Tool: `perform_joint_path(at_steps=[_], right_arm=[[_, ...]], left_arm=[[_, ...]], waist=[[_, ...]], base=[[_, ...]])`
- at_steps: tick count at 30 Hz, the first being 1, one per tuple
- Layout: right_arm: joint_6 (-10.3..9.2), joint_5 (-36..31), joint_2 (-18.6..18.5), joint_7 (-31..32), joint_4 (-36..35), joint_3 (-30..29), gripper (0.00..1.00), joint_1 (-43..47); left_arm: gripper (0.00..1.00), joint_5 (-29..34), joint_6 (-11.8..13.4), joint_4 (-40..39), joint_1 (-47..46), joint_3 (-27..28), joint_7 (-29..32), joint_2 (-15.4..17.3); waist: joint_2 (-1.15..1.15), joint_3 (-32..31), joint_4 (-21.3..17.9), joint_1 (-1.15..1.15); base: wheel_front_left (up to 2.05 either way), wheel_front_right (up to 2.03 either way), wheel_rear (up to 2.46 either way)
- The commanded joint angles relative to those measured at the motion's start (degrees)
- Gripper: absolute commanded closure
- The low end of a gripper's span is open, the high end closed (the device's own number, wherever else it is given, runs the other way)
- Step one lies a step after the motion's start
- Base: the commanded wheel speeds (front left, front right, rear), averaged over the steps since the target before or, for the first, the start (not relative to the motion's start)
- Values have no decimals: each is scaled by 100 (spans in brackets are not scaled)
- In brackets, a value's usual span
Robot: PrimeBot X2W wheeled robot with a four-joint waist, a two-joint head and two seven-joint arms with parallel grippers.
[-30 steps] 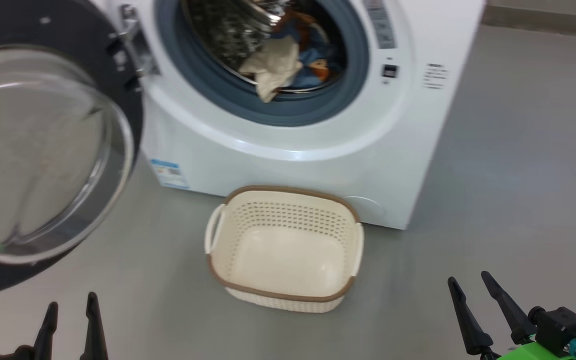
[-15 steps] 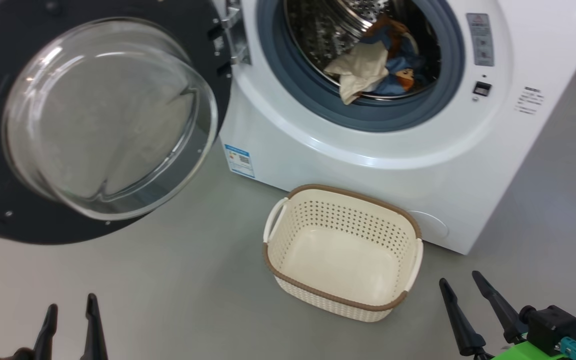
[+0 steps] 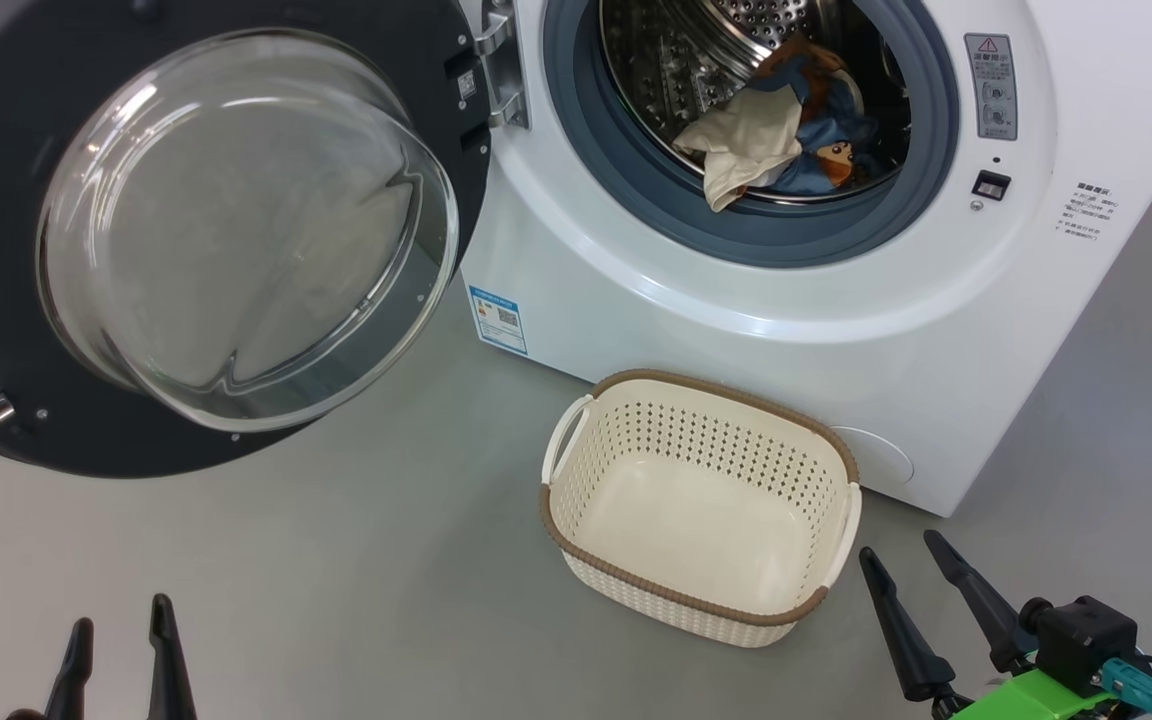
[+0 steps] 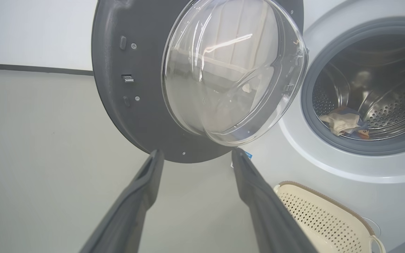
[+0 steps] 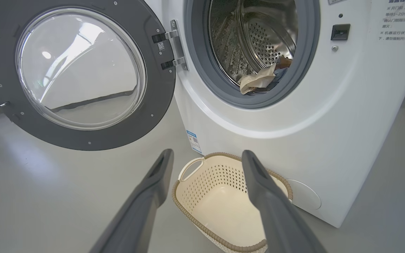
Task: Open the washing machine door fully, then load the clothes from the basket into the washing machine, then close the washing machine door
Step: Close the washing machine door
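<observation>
Standing white and boxy, the washing machine (image 3: 736, 330) takes the upper right of the head view, which has swung since a second ago, so the washing machine door (image 3: 246, 230), hung wide open on its left, now shows nearly whole; the things themselves have not moved. The basket (image 3: 696, 440) sits empty on the floor just before the machine and the clothes (image 3: 776, 140) lie in the drum, so I judge only the closing remains. The left claw (image 3: 121, 615) and right claw (image 3: 899, 545) gape empty, well apart from the door

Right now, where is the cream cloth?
In the head view, the crumpled cream garment lies at the front lip of the steel perforated drum, left of the blue garment.
</observation>
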Motion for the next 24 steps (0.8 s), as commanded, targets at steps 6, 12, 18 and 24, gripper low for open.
perform_joint_path(at_steps=[6, 12, 18, 24], right_arm=[[9, 67, -49, -28, -110, 141, 0, -156], [9, 68, -24, -28, -116, 148, 0, -161], [9, 72, -31, -28, -120, 147, 0, -167], [9, 56, -48, -28, -143, 109, 0, -149]], left_arm=[[0, -19, -8, -187, -44, 253, -36, 64], [100, -125, -8, -394, -109, 364, -36, 63], [100, -402, -8, -706, -258, 517, -36, 66], [100, -822, -8, -1192, -727, 812, -36, 569]], waist=[[0, -15, 0, 0], [0, 17, 11, 0], [0, 49, 15, 0], [0, 109, 9, 0]], base=[[0, 0, 0], [0, 0, 0], [0, 0, 0], [0, 0, 0]])
